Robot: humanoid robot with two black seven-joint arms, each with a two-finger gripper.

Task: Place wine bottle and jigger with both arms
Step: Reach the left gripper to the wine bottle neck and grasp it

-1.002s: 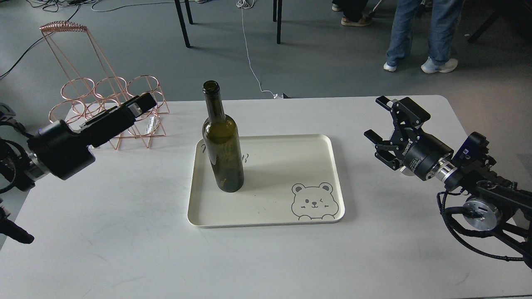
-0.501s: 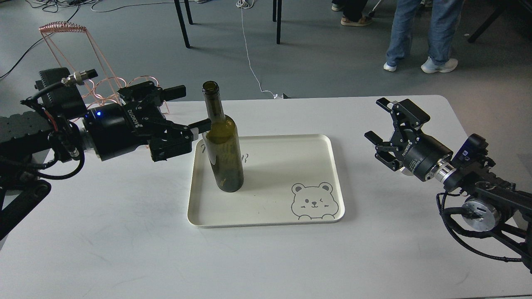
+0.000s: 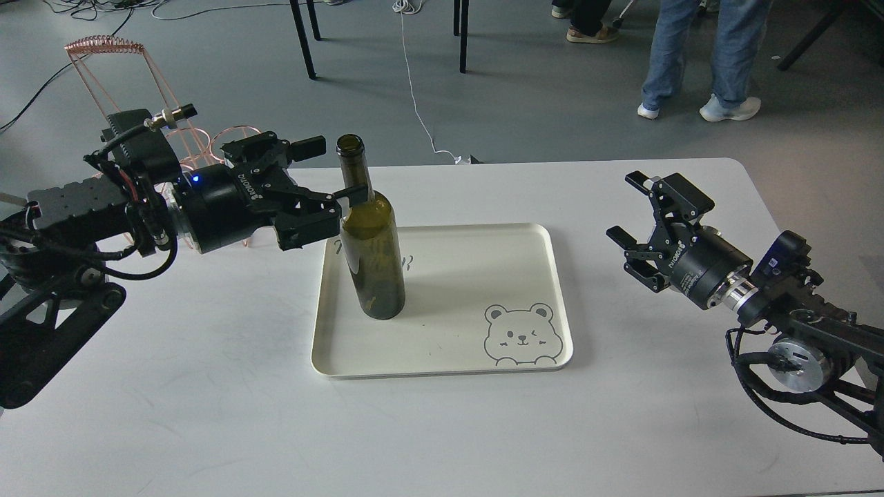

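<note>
The dark green wine bottle (image 3: 371, 248) stands upright on the left part of a cream tray (image 3: 483, 238). My left gripper (image 3: 335, 170) is open and level with the bottle's neck. Its near finger (image 3: 351, 193) crosses in front of the base of the neck, and its far finger (image 3: 309, 147) ends just left of the bottle's mouth. I cannot tell whether either finger touches the glass. My right gripper (image 3: 627, 207) is open and empty above the table, right of the tray. The jigger is not in view.
A copper wire rack (image 3: 103, 48) stands at the table's back left corner, mostly hidden behind my left arm. The tray has a bear drawing (image 3: 519, 335) at its front right. Chair legs and a person's legs (image 3: 697, 55) are on the floor beyond the table.
My left gripper has swung right from in front of the rack to the bottle's neck, now showing spread fingers. My right gripper has dipped slightly. The bottle has not moved.
</note>
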